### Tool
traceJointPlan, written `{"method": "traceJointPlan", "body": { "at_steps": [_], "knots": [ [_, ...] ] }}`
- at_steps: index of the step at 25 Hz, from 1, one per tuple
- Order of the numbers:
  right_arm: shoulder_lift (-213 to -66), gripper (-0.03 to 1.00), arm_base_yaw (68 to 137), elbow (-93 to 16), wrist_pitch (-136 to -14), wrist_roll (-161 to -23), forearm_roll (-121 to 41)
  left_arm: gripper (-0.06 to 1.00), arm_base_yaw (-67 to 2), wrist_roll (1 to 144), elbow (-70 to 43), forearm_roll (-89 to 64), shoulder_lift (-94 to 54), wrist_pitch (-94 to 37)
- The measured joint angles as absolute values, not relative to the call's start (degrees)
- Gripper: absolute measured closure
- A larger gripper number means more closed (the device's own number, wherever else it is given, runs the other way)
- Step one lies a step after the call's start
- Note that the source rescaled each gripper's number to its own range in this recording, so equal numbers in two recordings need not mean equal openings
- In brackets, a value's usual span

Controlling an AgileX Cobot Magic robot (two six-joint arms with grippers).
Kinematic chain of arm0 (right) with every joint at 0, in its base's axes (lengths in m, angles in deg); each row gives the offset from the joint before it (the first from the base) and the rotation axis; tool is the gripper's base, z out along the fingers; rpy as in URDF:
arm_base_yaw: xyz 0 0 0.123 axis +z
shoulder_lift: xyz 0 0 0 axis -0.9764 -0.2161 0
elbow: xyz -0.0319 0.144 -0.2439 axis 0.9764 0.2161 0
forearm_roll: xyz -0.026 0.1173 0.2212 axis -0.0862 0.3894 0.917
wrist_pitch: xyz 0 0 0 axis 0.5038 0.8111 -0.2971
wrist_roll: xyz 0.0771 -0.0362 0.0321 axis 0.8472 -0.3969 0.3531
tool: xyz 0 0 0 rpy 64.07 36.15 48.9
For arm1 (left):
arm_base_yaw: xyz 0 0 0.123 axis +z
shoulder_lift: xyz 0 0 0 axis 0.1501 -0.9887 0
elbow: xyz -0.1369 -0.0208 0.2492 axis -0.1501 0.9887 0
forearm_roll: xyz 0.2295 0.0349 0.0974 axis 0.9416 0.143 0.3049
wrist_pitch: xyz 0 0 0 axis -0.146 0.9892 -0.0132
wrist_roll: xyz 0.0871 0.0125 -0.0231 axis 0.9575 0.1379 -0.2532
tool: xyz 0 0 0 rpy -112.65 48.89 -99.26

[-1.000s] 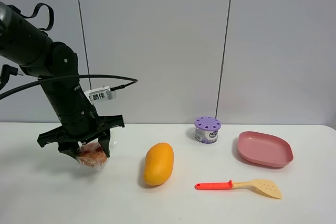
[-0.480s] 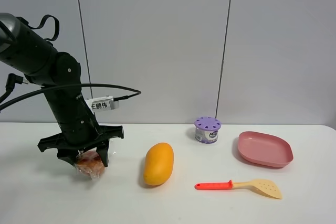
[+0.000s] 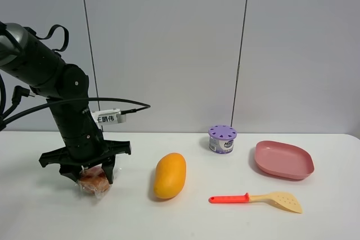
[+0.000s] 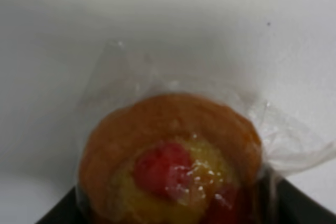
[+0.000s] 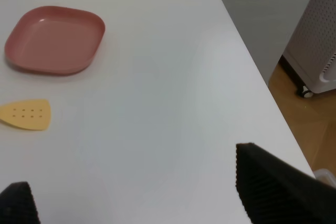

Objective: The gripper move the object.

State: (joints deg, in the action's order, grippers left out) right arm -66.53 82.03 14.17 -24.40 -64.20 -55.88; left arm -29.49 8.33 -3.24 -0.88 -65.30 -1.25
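Observation:
The object, a small brown pastry with red spots in clear wrap, is at the left of the white table, touching or just above its surface. My left gripper, a black claw on the dark arm, is shut on it from above. In the left wrist view the pastry fills the lower middle of the picture, with the black fingers at its sides. My right gripper is open and empty over the table's right part. It does not show in the exterior view.
A yellow-orange mango lies right of the pastry. A purple-lidded container stands behind the middle. A pink plate and a red-handled spatula lie at the right. The table's right edge drops to the floor.
My left gripper has come down and a little to the left with the pastry, from above the table to its surface. The other things have not moved.

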Motion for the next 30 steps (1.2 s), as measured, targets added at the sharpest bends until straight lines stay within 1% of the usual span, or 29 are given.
{"method": "traceJointPlan", "body": {
  "at_steps": [7, 8, 9, 10, 11, 13, 14, 15, 18, 21, 25, 30],
  "knots": [
    [-66.53, -0.03, 82.03, 14.17, -24.40, -64.20, -55.88, 0.94, -29.49, 8.54, -3.24, -0.89, -65.30, -1.86],
    [-66.53, -0.03, 82.03, 14.17, -24.40, -64.20, -55.88, 0.92, -29.49, 8.92, -3.24, -0.89, -65.30, -1.86],
    [-66.53, -0.03, 82.03, 14.17, -24.40, -64.20, -55.88, 0.85, -29.49, 9.59, -3.24, -0.89, -65.30, -1.86],
    [-66.53, -0.03, 82.03, 14.17, -24.40, -64.20, -55.88, 0.71, -29.49, 10.46, -3.24, -0.89, -65.30, -1.81],
    [-66.53, -0.03, 82.03, 14.17, -24.40, -64.20, -55.88, 0.56, -29.49, 11.24, -3.24, -0.89, -65.30, -1.81],
    [-66.53, -0.03, 82.03, 14.17, -24.40, -64.20, -55.88, 0.29, -29.49, 12.41, -3.24, -0.99, -65.30, -1.57],
    [-66.53, -0.03, 82.03, 14.17, -24.40, -64.20, -55.88, 0.20, -29.49, 12.75, -3.24, -1.05, -65.30, -1.25],
    [-66.53, -0.03, 82.03, 14.17, -24.40, -64.20, -55.88, 0.15, -29.49, 12.97, -3.24, -1.10, -65.30, -0.79],
    [-66.53, -0.03, 82.03, 14.17, -24.40, -64.20, -55.88, 0.10, -29.49, 13.08, -3.79, -1.10, -63.48, 2.18],
    [-66.53, -0.03, 82.03, 14.17, -24.40, -64.20, -55.88, 0.09, -29.49, 13.44, -7.33, -0.71, -58.82, 8.27],
    [-66.53, -0.03, 82.03, 14.17, -24.40, -64.20, -55.88, 0.09, -29.49, 14.50, -15.02, 1.99, -49.82, 17.64],
    [-66.53, -0.03, 82.03, 14.17, -24.40, -64.20, -55.88, 0.09, -28.30, 16.07, -22.53, 8.36, -39.88, 33.48]
  ]
}}
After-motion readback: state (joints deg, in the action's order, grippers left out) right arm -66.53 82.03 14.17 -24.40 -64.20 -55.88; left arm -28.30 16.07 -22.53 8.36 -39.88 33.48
